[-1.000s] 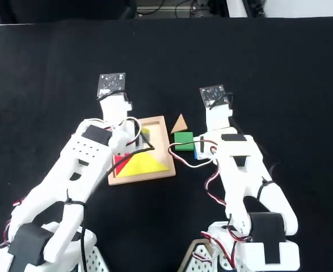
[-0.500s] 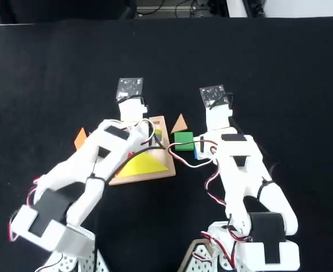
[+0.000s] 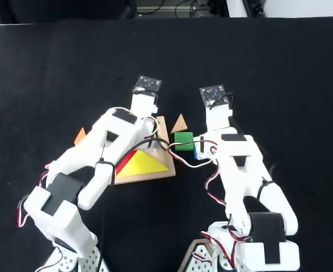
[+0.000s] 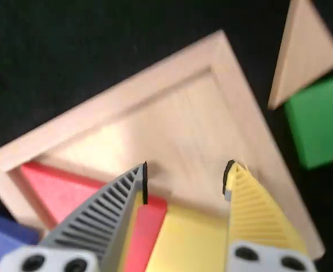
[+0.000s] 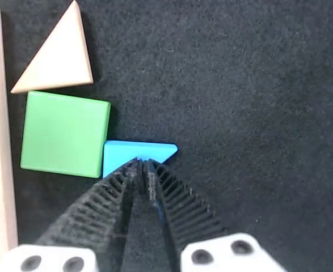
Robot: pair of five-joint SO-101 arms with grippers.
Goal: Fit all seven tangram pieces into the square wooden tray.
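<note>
Presently, on the black table (image 3: pixel 279 68):

- Square wooden tray (image 4: pixel 155 79): lies between the two arms, partly filled, with bare floor toward its far corner.
- Yellow triangle (image 3: pixel 143 163): large, flat in the tray on the near side.
- Red piece (image 4: pixel 58 190): in the tray, edge to edge with the yellow triangle.
- Left gripper (image 4: pixel 186 178): over the tray's bare floor, jaws part open, nothing between them.
- Right gripper (image 5: pixel 142 167): jaws closed tight together, holding nothing, tips over the blue triangle (image 5: pixel 138 153).
- Green square (image 5: pixel 64 133): outside the tray, just beside its rim and touching the blue triangle.
- Tan triangle (image 5: pixel 58 56): outside, just beyond the green square.
- Orange triangle (image 3: pixel 80 136): outside, on the tray's other side, right beside a dark blue piece.

Handling note (a judgement): the step in hand looks like shifting the tray with the left gripper. The left gripper should lift clear before swinging, so its fingers do not drag the seated pieces. The green square is the nearest candidate; grip it across parallel sides, lower it flat, and press it into the corner against both rim walls before letting go.
</note>
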